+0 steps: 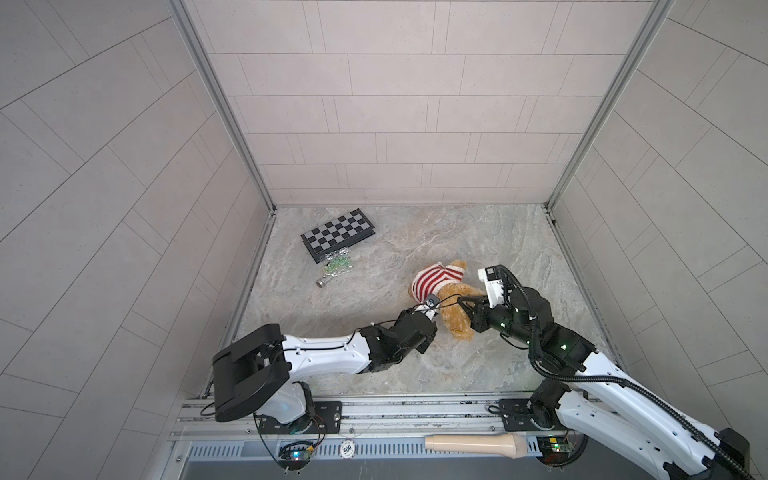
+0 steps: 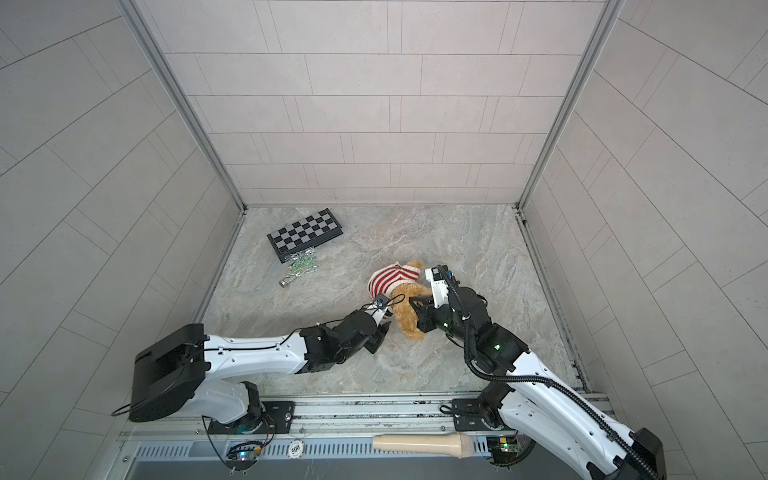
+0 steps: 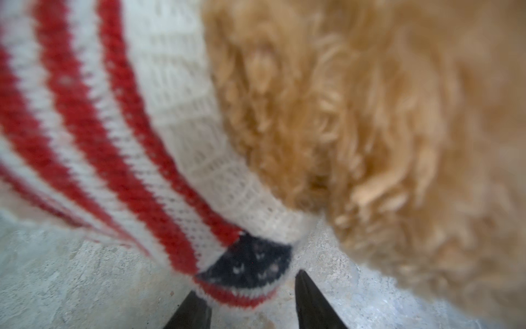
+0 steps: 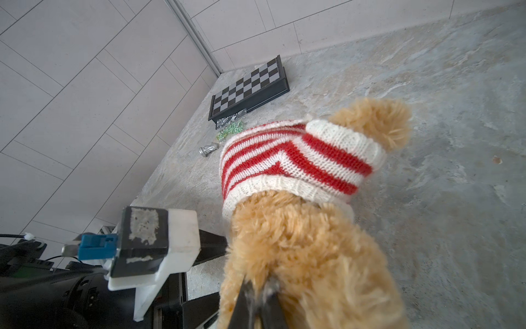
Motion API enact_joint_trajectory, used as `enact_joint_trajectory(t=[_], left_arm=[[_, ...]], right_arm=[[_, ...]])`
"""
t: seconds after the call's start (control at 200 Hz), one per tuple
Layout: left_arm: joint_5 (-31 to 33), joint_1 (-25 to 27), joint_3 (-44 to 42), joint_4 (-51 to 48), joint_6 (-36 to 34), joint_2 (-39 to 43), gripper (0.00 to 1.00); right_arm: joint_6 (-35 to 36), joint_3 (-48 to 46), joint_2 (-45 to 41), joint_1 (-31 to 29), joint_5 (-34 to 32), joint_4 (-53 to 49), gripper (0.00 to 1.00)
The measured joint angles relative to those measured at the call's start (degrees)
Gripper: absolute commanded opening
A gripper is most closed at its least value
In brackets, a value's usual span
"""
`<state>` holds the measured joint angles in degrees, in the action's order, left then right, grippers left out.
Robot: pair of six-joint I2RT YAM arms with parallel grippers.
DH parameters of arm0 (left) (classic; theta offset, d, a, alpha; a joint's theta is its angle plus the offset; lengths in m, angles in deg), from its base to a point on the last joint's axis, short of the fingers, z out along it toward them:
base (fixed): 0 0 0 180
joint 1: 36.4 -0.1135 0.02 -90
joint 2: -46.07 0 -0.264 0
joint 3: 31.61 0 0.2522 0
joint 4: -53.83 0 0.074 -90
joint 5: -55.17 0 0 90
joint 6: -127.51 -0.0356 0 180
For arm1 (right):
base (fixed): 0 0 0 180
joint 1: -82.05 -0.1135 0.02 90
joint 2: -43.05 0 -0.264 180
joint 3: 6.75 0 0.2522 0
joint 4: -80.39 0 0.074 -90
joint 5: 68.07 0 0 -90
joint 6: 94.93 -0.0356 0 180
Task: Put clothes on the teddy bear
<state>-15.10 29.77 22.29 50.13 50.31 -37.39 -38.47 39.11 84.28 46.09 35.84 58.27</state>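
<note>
The teddy bear (image 1: 453, 309) (image 2: 405, 313) lies on the marble table, golden-tan and fluffy. A red-and-white striped sweater (image 1: 436, 280) (image 2: 392, 278) covers its far end. In the right wrist view a tan fluffy part (image 4: 378, 122) pokes out of a white ribbed opening of the sweater (image 4: 284, 162). My right gripper (image 1: 465, 305) (image 4: 259, 282) is shut on the bear's (image 4: 299, 242) fur at its bare near end. My left gripper (image 1: 433, 312) (image 3: 247, 282) stands open. The sweater's (image 3: 128, 142) navy-patched hem corner lies between its fingertips, beside the bear's fur (image 3: 370, 114).
A folded chessboard (image 1: 338, 235) lies at the back left, with a bag of green pieces (image 1: 337, 266) and a silver chess piece (image 1: 322, 283) in front of it. A beige handle (image 1: 473, 444) and a poker chip (image 1: 347, 448) rest on the front rail. Tiled walls enclose three sides.
</note>
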Motion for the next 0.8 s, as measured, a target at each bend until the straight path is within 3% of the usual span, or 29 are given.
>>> enact_joint_trajectory(t=[0.265, 0.405, 0.796], left_arm=[[2.5, -0.5, 0.2, 0.3, -1.6, -0.3, 0.53], [2.6, -0.9, 0.2, 2.7, -2.3, -0.3, 0.5], [3.3, -1.2, -0.3, 5.9, -3.3, 0.8, 0.01]], right_arm=[[-4.3, -0.5, -0.2, 1.7, 3.8, 2.9, 0.0], [-7.7, -0.5, -0.7, 1.9, 5.4, 4.8, 0.0], [-13.4, -0.5, -0.8, 4.2, 8.2, 5.5, 0.0]])
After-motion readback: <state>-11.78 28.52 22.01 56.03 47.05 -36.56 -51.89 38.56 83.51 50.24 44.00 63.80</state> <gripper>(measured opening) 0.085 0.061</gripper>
